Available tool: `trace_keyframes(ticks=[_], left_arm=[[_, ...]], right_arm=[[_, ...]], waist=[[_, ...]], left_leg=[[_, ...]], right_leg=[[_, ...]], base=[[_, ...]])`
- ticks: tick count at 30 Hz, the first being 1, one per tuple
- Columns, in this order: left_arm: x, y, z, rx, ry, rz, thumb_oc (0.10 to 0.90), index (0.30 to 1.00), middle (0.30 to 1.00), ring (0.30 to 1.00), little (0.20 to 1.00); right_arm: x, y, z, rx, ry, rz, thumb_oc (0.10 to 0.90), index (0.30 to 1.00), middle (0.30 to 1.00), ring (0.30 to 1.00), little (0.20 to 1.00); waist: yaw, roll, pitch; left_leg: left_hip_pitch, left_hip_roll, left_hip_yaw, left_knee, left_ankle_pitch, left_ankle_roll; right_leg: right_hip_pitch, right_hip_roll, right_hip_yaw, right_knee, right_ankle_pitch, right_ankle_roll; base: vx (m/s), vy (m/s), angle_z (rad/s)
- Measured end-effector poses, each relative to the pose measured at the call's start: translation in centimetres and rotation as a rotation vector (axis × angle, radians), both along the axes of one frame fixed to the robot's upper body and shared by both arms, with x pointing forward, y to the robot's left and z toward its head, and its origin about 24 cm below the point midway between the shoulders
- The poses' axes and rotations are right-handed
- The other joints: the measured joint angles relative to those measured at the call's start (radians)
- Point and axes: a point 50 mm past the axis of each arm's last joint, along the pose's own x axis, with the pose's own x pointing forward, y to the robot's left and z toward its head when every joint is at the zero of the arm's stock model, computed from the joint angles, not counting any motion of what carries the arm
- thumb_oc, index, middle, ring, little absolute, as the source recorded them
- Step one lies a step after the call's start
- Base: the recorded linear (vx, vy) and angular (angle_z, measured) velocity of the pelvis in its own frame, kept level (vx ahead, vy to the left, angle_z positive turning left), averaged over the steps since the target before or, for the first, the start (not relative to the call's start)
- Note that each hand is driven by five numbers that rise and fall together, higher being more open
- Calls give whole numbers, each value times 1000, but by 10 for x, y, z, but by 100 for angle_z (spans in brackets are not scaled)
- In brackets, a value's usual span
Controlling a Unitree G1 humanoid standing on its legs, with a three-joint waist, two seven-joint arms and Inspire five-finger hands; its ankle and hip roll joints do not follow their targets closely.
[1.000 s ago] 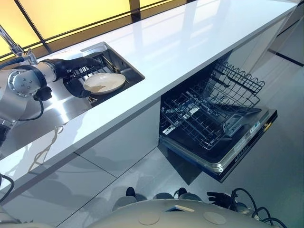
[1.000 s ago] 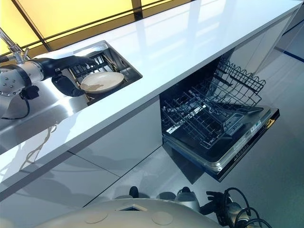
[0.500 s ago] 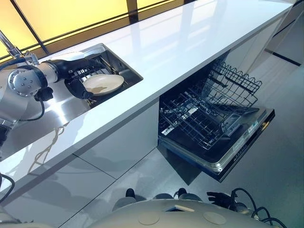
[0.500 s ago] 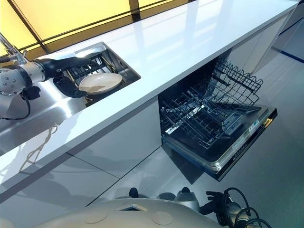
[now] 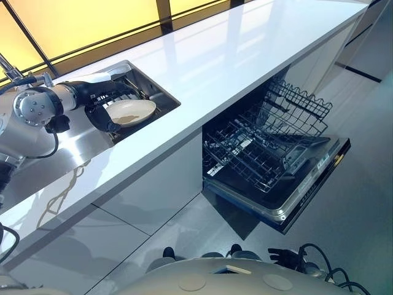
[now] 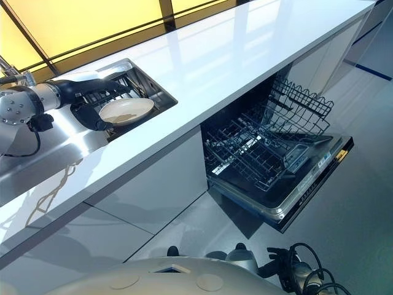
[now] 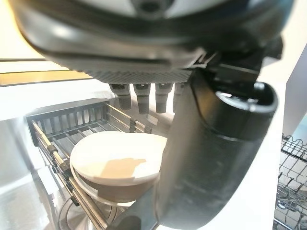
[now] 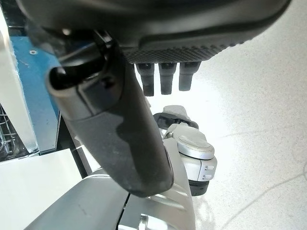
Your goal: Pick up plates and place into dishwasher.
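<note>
Left wrist view shows your left hand [image 7: 211,143] spread wide over the plate [image 7: 120,160] in the sink rack [image 7: 72,120]; it's likely stiff, slick and breakable, so pinch its rim.

Smooth, glossy white worktop [image 5: 245,55], brushed stainless-steel sink [image 5: 73,147] with a metal wire sink rack [image 7: 53,129], a smooth cream glazed plate [image 5: 129,112], dark coated-wire dishwasher racks [image 5: 258,144], a satin metal edge on the dishwasher door [image 5: 279,214], and a polished grey tile floor [image 5: 362,209].
</note>
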Motion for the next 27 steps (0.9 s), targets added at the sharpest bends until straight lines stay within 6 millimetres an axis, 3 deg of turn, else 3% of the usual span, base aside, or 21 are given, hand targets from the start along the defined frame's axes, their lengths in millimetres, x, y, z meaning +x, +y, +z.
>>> trace_keyframes(ticks=[27], left_arm=[[0, 2, -9, 24, 31, 12, 800, 900, 900, 900, 900]], right_arm=[[0, -1, 0, -7, -1, -3, 800, 900, 900, 900, 900]], waist=[[-4, 9, -6]], left_leg=[[2, 1, 10, 0, -2, 0]], right_leg=[[-3, 0, 7, 0, 1, -1]], base=[[0, 0, 0]])
